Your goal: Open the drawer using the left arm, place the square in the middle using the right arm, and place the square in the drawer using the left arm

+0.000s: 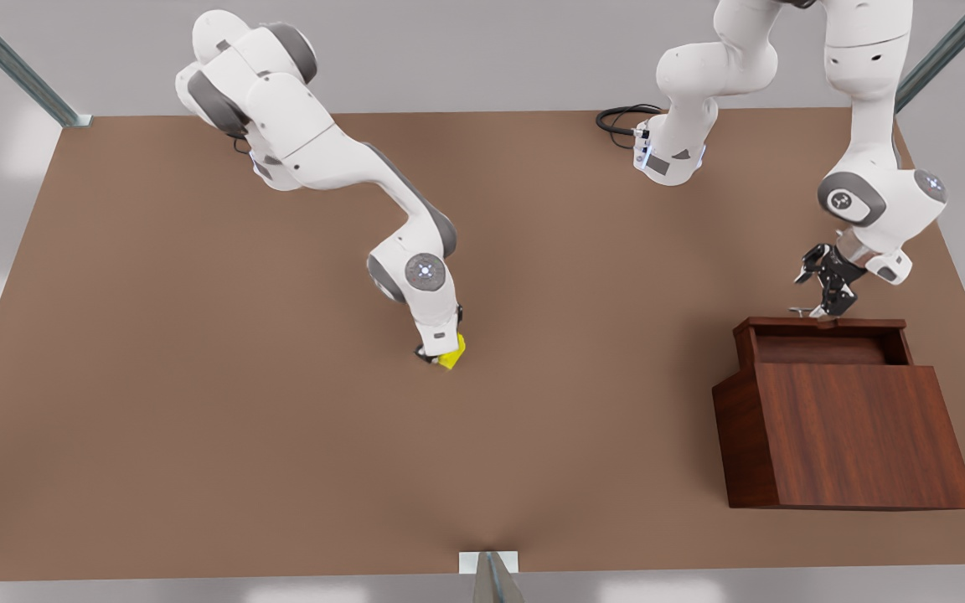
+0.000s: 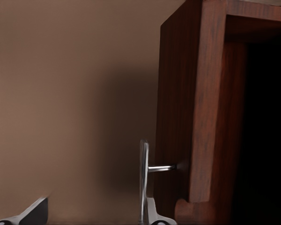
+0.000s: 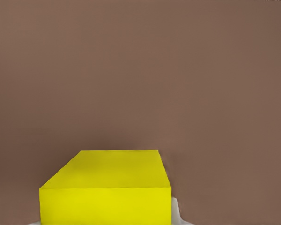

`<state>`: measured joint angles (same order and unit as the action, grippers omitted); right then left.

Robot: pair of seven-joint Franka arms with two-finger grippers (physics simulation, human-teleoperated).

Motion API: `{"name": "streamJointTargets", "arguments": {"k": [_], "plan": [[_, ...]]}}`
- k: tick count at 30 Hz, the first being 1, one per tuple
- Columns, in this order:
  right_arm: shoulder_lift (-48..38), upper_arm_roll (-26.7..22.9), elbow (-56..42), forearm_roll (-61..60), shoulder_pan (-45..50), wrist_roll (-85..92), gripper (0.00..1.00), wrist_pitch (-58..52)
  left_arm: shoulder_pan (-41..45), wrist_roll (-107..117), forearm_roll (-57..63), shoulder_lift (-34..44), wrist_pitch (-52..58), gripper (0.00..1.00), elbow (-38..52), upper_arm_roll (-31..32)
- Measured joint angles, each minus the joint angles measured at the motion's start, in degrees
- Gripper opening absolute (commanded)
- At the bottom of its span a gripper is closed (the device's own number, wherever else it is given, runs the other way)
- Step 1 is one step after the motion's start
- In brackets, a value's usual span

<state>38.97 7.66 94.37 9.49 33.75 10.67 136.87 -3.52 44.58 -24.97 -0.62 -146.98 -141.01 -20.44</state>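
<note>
The yellow square (image 1: 452, 353) is in the middle of the brown table (image 1: 198, 377), and my right gripper (image 1: 439, 352) is shut on it from above. In the right wrist view the square (image 3: 107, 187) sits between the fingers (image 3: 176, 213), low over the tabletop. At the front view's right, the drawer (image 1: 746, 343) stands pulled out of the dark wooden cabinet (image 1: 859, 435). My left gripper (image 1: 822, 295) hovers open just behind the silver handle (image 1: 802, 311). The left wrist view has the handle (image 2: 144, 178) close by one finger of the left gripper (image 2: 93, 216), not clamped.
The right arm's elbow and forearm reach over the table from the back left. The left arm's base and a black cable (image 1: 621, 117) are at the back. Metal frame posts (image 1: 13, 63) stand at the corners and one (image 1: 489, 578) at the near edge.
</note>
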Motion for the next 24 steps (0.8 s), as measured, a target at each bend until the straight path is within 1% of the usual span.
{"name": "streamJointTargets", "arguments": {"k": [3, 8, 10, 11, 12, 13, 14, 15, 20, 22, 24], "plan": [[4.0, -0.4, -7.3, 0.3, 4.7, -1.3, 0.61, -0.4, 0.4, 0.0, 0.1, 1.8, 0.7, 1.0, -1.2, -0.9], [10.9, -0.4, -19.1, 0.1, 9.2, -3.8, 0.61, -0.7, -0.1, -0.1, 0.3, 4.6, 2.2, 1.0, -1.8, -2.1], [13.8, -0.2, -23.9, -0.1, 10.9, -4.7, 0.6, -0.7, -0.4, -0.1, 2.2, 7.6, 3.4, 1.0, -1.8, -3.2], [14.7, 0.0, -25.3, -0.2, 11.5, -5.1, 0.68, -0.6, -0.5, -0.2, 4.4, 9.3, 4.0, 1.0, -1.6, -3.3], [15.3, 0.0, -25.8, -0.1, 11.8, -5.8, 0.9, -0.5, 0.1, -0.4, 6.9, 10.7, 4.6, 1.0, -1.1, -3.3], [15.8, 0.0, -25.8, 0.2, 11.9, -6.8, 1.0, -0.4, 0.8, -1.0, 8.8, 11.3, 5.2, 1.0, -0.1, -3.2], [16.0, 0.1, -25.6, 0.7, 12.0, -8.0, 1.0, -0.4, 1.5, -2.1, 10.3, 11.3, 5.7, 1.0, 1.4, -3.0], [16.1, 0.0, -25.4, 1.0, 12.1, -9.2, 1.0, -0.5, 2.1, -3.3, 11.3, 10.2, 6.6, 1.0, 4.2, -2.9], [15.4, 0.0, -24.7, 1.5, 12.9, -14.5, 1.0, -0.6, 3.7, -10.7, 13.8, -0.7, 15.5, 1.0, 25.5, 2.0], [10.9, 0.0, -22.0, 1.6, 12.7, -16.2, 1.0, -0.9, 4.4, -13.5, 14.1, -4.4, 19.6, 1.0, 32.5, 3.5], [2.5, -0.2, -15.4, 1.7, 11.9, -17.7, 1.0, -1.1, 6.2, -16.0, 14.4, -7.9, 23.6, 1.0, 39.2, 3.9]]}}
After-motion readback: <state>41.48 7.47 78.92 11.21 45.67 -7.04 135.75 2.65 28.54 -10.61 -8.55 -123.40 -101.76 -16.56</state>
